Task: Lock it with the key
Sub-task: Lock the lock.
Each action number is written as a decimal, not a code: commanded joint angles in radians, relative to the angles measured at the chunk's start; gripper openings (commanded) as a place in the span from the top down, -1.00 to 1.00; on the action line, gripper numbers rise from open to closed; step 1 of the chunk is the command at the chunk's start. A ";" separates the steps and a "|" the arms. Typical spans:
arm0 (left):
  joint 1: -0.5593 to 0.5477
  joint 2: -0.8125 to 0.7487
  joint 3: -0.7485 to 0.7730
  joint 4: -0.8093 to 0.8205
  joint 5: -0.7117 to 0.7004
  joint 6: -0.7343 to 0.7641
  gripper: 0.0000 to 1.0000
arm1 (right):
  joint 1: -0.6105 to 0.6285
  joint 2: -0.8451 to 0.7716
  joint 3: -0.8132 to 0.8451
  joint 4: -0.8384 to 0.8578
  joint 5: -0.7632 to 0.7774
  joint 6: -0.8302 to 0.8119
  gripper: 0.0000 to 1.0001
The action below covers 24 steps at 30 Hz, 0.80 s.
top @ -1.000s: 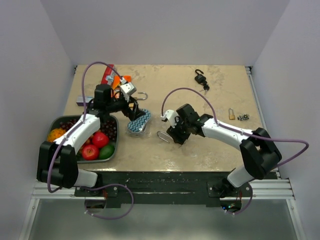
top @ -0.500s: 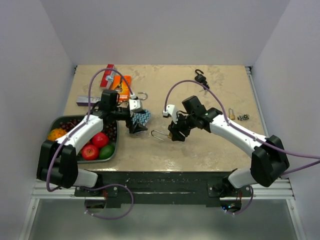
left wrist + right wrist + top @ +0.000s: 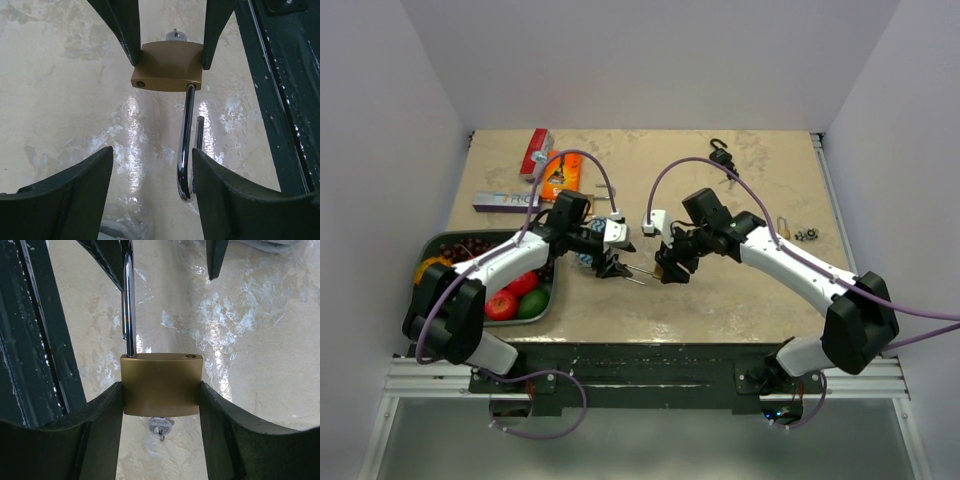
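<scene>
Padlock, open, pinched by right end effector; left end effector spread nr shackle. Risk: poss. slip if pushed askew.

- Your right gripper clamps the padlock by its brass body, one finger on each side.
- Your left gripper faces the padlock with jaws spread; the shackle lies between them, close to one finger.
- Your left arm and right arm both reach inward, meeting at the padlock.
</scene>
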 commanded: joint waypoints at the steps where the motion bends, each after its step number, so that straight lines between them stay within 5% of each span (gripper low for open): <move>1: -0.024 0.027 0.035 0.040 0.043 0.043 -0.27 | 0.005 -0.049 0.075 0.031 -0.051 -0.007 1.00; 6: -0.041 0.034 0.035 0.048 0.045 0.045 0.03 | 0.005 -0.039 0.091 0.023 -0.054 -0.001 1.00; 14: -0.050 0.032 0.044 0.024 0.043 0.058 0.94 | 0.005 -0.033 0.097 0.023 -0.080 0.025 1.00; 16: -0.048 0.023 0.052 0.001 0.037 0.057 1.00 | 0.005 -0.028 0.101 0.023 -0.077 0.050 0.92; 17: -0.047 0.018 0.061 -0.015 0.035 0.065 1.00 | -0.001 -0.023 0.109 0.008 -0.076 0.057 0.66; 18: -0.042 0.014 0.063 -0.006 0.029 0.043 1.00 | -0.010 -0.023 0.108 0.010 -0.076 0.071 -0.19; 21: -0.021 -0.006 0.058 0.052 0.042 -0.040 1.00 | -0.059 -0.042 0.085 0.048 -0.100 0.134 -0.98; 24: -0.010 -0.015 0.078 0.047 0.048 -0.053 1.00 | -0.098 -0.066 0.077 0.060 -0.116 0.137 -0.98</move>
